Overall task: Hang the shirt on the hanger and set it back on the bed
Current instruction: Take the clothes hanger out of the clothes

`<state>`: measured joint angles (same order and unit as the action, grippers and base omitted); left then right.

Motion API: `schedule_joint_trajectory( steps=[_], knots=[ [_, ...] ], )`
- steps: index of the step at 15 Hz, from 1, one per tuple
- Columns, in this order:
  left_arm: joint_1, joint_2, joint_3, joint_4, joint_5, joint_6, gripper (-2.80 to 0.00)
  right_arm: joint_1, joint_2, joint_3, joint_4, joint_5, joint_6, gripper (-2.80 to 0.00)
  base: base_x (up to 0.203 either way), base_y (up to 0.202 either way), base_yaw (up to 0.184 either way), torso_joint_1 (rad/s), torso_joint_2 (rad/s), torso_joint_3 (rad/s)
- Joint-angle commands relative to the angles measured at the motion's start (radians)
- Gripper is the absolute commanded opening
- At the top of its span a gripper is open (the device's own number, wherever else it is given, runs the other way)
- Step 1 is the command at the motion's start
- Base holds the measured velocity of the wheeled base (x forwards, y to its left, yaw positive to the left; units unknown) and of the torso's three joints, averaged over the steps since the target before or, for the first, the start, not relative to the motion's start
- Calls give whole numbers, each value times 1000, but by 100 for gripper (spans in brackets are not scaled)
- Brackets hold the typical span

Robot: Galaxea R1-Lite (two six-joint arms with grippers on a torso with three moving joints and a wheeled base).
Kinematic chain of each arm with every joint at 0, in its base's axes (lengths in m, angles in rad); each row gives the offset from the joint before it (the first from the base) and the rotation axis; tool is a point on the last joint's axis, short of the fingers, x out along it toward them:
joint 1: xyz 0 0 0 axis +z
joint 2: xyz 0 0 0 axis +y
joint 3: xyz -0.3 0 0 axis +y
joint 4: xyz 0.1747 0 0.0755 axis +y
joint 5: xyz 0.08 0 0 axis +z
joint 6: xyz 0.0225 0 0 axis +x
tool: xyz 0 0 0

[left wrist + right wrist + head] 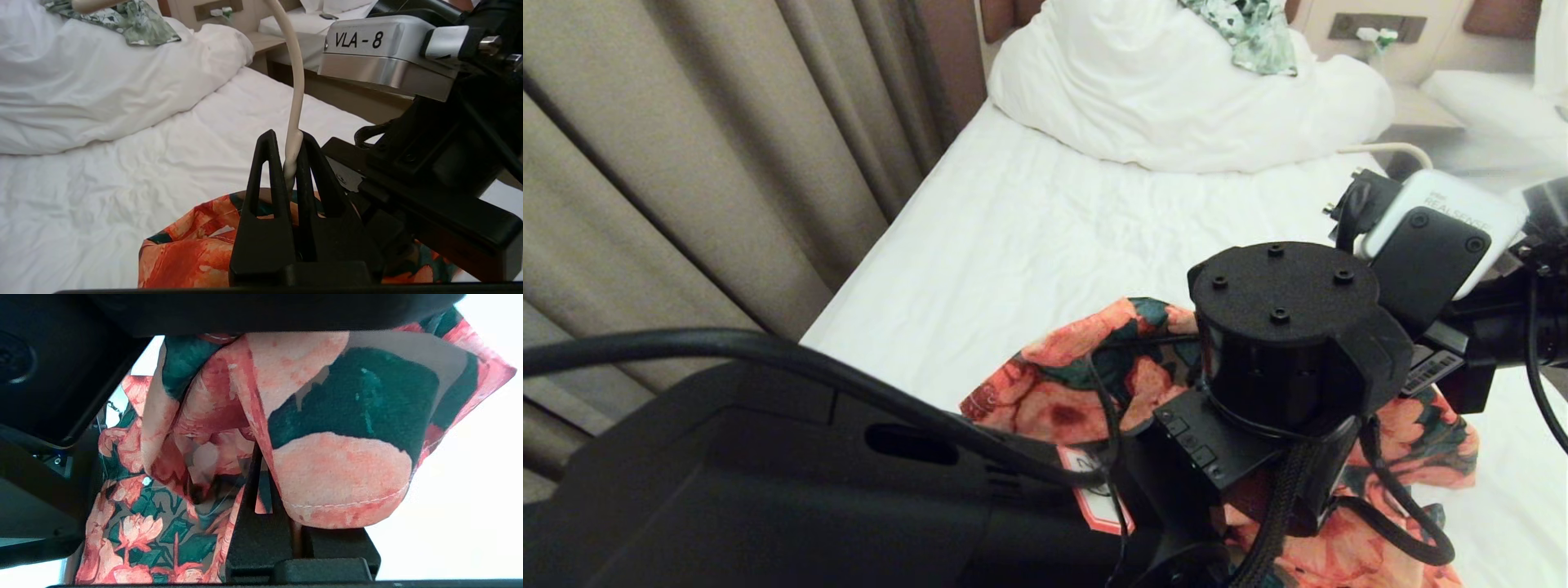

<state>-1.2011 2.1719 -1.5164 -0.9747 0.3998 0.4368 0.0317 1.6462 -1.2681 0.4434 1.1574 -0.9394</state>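
The shirt [1054, 384] is held bunched above the near end of the bed [1045, 245], pinched in the right hand [282, 490]; the left hand [288, 163] is clamped on the hanger [297, 81]. Threading is judged under way; next, a shoulder must be spread over a hanger arm. Beyond, a leaf-print garment [1250, 33] is seen on the duvet [1160, 90].

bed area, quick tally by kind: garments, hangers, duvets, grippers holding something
Garments: 2, the floral shirt and the green leaf-print garment
Hangers: 1, the hanger
Duvets: 1, the duvet bunched on the bed
Grippers holding something: 2, left gripper on the hanger, right gripper on the shirt
Total: 6
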Motion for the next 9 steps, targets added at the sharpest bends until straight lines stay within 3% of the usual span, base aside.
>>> schedule_joint_trajectory(
  steps=[1,6,7,9],
  knots=[
    [0,-3,-1,-13,4,3,-280,1,0,-5,1,7,-6,-280,0,0,0,0,0,0],
    [0,-3,-2,-22,7,2,-280,1,1,-5,1,5,-6,-280,0,0,0,0,0,0],
    [0,-3,-2,-24,7,2,-280,1,1,-5,0,4,-6,0,0,0,0,0,0,0],
    [0,-3,-1,-24,8,2,-280,1,1,-10,3,5,-2,0,0,0,0,0,0,0]
  ],
)
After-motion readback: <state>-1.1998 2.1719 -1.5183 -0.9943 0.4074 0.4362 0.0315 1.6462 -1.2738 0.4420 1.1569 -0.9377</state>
